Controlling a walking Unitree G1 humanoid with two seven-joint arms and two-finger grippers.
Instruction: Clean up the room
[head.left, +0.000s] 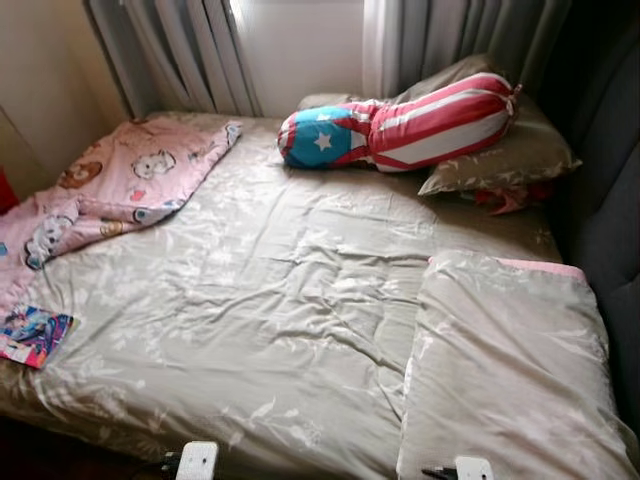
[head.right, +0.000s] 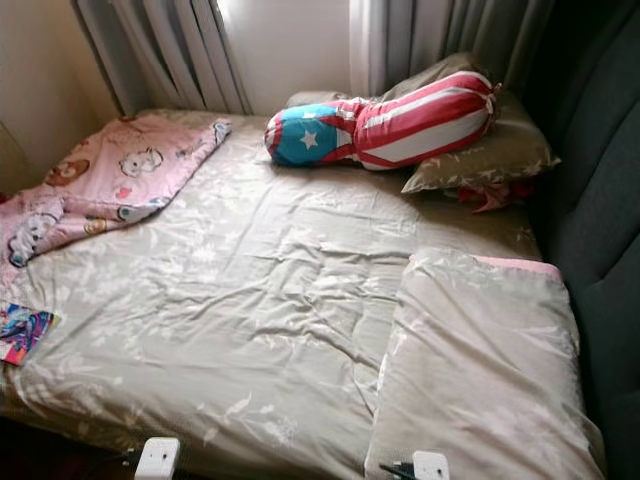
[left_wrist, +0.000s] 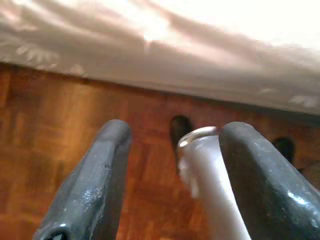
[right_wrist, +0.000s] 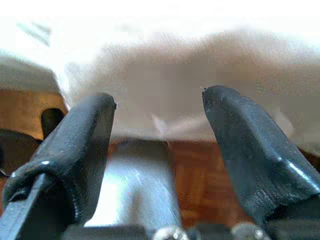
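Observation:
A bed with a creased beige leaf-print duvet lies before me. A pink cartoon blanket is bunched on its far left. A red-and-white striped bolster with a blue star end rests against a beige pillow at the back right. Another beige pillow lies at the front right. A colourful booklet sits on the bed's left edge. My left gripper hangs open over the wooden floor by the bed's edge. My right gripper is open too, low beside the bedding, holding nothing.
Grey curtains hang behind the bed. A dark grey padded headboard runs along the right side. Something red pokes out from under the back pillow. The white wrists of my arms show at the near bed edge.

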